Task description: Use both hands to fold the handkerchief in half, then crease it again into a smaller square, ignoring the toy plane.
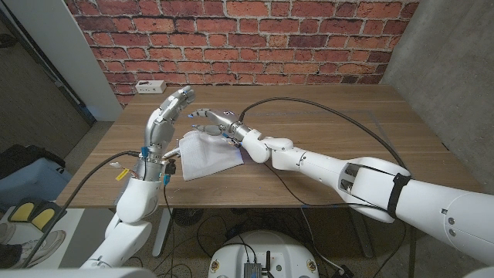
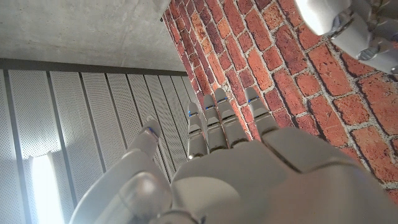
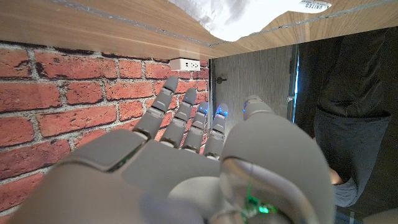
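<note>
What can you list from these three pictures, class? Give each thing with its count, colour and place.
handkerchief: one, white, on the table between the two hands, partly folded.
table: one, brown wood, before the brick wall.
power strip: one, white, at the table's far left corner.
cables: black, running across the table top.
brick wall: one, red, behind the table.
person: one, in dark clothes, in the right wrist view.
left hand: silver, raised, holding nothing.
right hand: silver, fingers spread, at the handkerchief's far edge.

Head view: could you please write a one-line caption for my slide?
Both robot hands, left and right, open above a white handkerchief on the wooden table.
</note>
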`<state>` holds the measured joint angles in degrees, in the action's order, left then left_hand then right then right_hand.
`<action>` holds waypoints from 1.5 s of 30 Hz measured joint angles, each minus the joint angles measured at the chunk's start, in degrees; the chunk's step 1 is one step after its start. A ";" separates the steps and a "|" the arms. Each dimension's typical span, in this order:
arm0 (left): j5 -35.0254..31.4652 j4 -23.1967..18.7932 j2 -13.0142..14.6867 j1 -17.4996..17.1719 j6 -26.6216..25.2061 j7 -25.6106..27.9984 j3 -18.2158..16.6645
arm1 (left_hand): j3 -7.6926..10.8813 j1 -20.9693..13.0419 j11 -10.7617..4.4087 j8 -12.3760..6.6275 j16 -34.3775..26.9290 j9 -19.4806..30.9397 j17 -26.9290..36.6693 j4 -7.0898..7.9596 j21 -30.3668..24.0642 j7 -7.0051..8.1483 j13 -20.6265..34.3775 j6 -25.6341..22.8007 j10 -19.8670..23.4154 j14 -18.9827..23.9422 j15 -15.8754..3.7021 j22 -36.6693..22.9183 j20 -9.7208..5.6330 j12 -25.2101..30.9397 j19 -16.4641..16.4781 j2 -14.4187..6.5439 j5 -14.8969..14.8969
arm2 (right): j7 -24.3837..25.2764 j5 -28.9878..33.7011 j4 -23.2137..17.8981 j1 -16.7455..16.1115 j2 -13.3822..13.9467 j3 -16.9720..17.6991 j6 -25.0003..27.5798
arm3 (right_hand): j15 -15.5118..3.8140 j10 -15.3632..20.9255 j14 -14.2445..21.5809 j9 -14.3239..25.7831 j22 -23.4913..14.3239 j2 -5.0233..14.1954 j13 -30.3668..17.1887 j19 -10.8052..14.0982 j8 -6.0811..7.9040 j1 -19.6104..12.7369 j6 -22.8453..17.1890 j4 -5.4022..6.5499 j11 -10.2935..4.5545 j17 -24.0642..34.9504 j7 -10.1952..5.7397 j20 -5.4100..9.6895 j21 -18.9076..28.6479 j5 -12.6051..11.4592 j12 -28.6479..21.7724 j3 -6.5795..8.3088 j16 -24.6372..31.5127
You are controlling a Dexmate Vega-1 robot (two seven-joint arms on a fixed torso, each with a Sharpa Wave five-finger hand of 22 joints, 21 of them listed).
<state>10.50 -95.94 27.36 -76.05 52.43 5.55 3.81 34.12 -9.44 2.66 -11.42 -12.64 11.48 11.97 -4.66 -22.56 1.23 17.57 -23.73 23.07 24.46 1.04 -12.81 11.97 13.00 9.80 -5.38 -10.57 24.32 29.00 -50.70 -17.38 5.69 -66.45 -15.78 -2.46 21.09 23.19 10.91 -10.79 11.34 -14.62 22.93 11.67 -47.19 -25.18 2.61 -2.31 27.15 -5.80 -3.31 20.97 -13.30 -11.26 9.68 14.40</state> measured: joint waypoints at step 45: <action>-5.69 -3.03 2.93 2.14 -17.62 9.91 2.65 | 0.63 0.30 0.47 0.00 0.73 -0.30 0.01 -0.63 0.00 0.01 -0.29 0.44 -1.07 -2.17 0.29 0.00 0.20 0.00 -0.62 -0.31 0.00 | -6.47 -13.18 -16.30 -11.05 10.99 15.37 0.58 | -0.10 2.26 0.97 0.01 0.01 -0.01 0.25 0.20 0.66 -0.02 -3.82 -0.38 1.80 -0.18 2.14 -0.19 0.02 1.68 -0.66 4.82 0.02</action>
<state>4.82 -98.97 30.29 -73.91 34.82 15.47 6.46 34.74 -9.14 3.13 -11.42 -11.91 11.19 11.99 -5.29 -22.56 1.24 17.29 -23.29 21.99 22.28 1.33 -12.81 12.17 13.00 9.18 -5.69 -10.58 17.85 15.82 -67.00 -28.44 16.68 -51.08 -15.20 -2.56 23.35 24.16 10.93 -10.78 11.33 -14.37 23.13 12.33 -47.21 -29.00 2.22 -0.51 26.98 -3.66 -3.50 20.99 -11.63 -11.92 14.50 14.42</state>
